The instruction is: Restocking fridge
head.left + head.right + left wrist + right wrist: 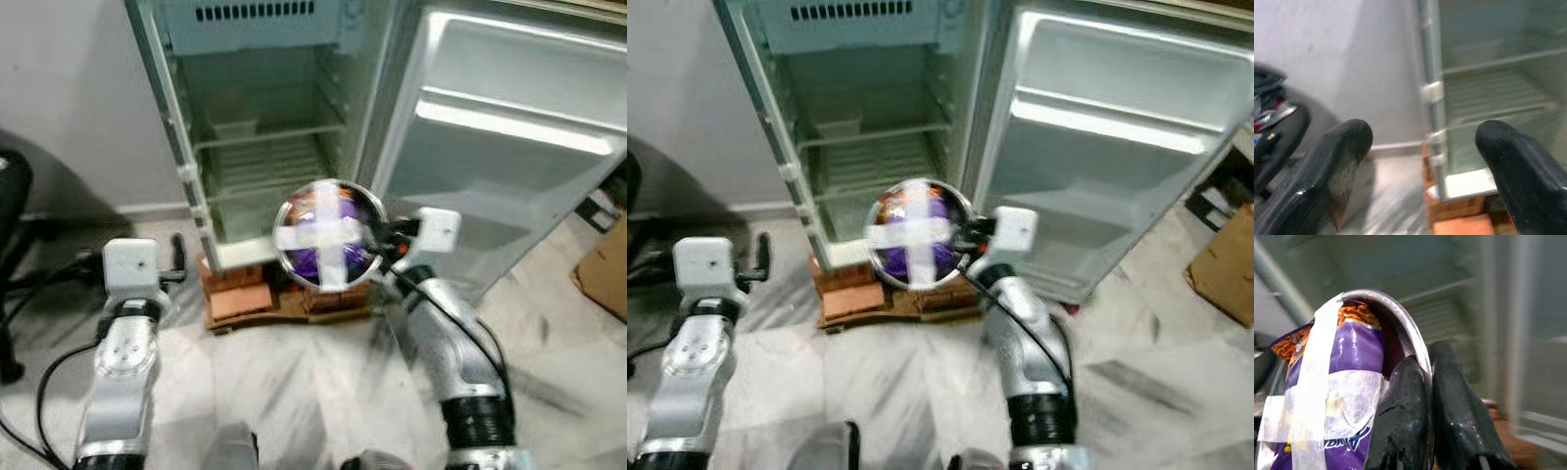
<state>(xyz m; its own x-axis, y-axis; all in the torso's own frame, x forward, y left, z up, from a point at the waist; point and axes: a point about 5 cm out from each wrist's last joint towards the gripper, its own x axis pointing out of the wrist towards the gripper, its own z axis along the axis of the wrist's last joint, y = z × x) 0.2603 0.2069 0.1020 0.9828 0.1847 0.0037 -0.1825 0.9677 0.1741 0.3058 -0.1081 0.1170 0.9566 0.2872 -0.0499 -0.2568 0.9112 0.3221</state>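
Note:
A round metal bowl [328, 235] holds a purple and orange snack packet [1347, 357], strapped in with a cross of white tape. My right gripper [384, 240] is shut on the bowl's rim [1415, 352] and holds it tilted, its open side facing me, in front of the open fridge [265, 127]. The fridge's wire shelves [872, 132] are bare but for a clear plastic container. To the left, my left gripper [176, 257] is raised near the fridge's left edge. It is open, and there is nothing between its fingers [1347, 147].
The fridge door [509, 147] swings wide to the right, with bare door racks. The fridge stands on bricks [240, 294] on a marble floor. A cardboard box [602, 264] sits at far right. At far left are a black chair [10, 196] and cables.

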